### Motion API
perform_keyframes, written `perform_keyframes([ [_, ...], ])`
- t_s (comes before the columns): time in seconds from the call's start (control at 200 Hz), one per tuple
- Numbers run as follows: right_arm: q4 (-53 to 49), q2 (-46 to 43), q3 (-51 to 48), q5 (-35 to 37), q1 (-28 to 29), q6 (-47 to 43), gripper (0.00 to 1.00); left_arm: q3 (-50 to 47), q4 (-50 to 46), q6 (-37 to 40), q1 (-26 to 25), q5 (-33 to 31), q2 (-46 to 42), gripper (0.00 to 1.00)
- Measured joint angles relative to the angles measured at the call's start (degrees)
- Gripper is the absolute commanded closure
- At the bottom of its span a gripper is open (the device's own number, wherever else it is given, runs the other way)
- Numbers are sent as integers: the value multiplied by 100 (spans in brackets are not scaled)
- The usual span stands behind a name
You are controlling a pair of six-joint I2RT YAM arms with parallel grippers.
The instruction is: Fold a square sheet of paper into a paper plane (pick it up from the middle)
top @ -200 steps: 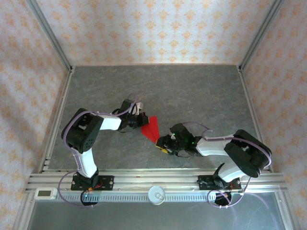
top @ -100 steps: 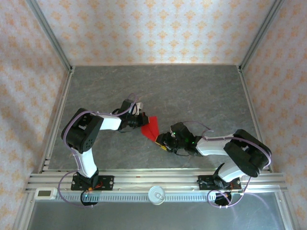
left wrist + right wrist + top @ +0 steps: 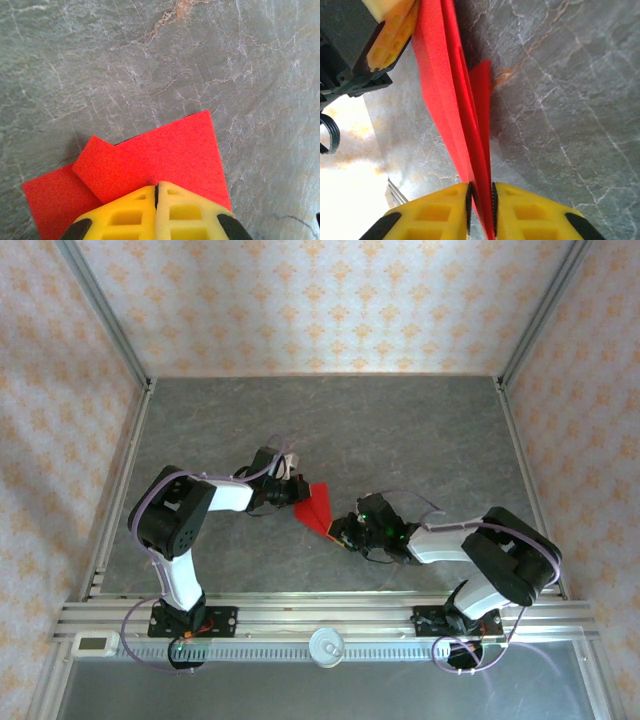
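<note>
The square sheet of paper (image 3: 314,506) is bright red and folded into a narrow, pointed paper plane shape. It hangs between my two grippers just above the grey table. My left gripper (image 3: 297,493) is shut on its wide end; in the left wrist view the yellow fingertips (image 3: 157,186) meet on the red layers (image 3: 165,150). My right gripper (image 3: 340,530) pinches the pointed end. In the right wrist view the folded layers (image 3: 440,90) run edge-on into the narrow slot of my right gripper (image 3: 481,192), and the left gripper's fingers (image 3: 390,42) show at the top left.
The grey stone-patterned tabletop (image 3: 400,430) stretches behind the paper. Patterned walls with metal posts close off the back and both sides. An aluminium rail (image 3: 320,615) runs along the near edge, with a white round knob (image 3: 327,647) and a small white device (image 3: 90,644).
My right gripper has moved slightly towards the back at the paper's pointed end and its jaws have closed in on the folded layers. The left arm and its grip are unchanged.
</note>
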Motion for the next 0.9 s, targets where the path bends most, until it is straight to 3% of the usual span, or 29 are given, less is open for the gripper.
perform_keyframes([
  [0.215, 9, 2, 0, -24, -2, -205, 100, 79, -205, -2, 0, -20, -39, 87],
  [0.43, -527, -389, 4, 208, 2, -887, 100, 68, -562, -105, 0, -74, -588, 58],
  [0.646, -2083, -1255, 503, 1659, 175, -2192, 100, -17, -616, -160, 0, -376, -2028, 50],
  [0.901, -4065, -1255, 1838, 4472, 634, -3058, 100, -601, -691, -197, 44, -1095, -3069, 46],
])
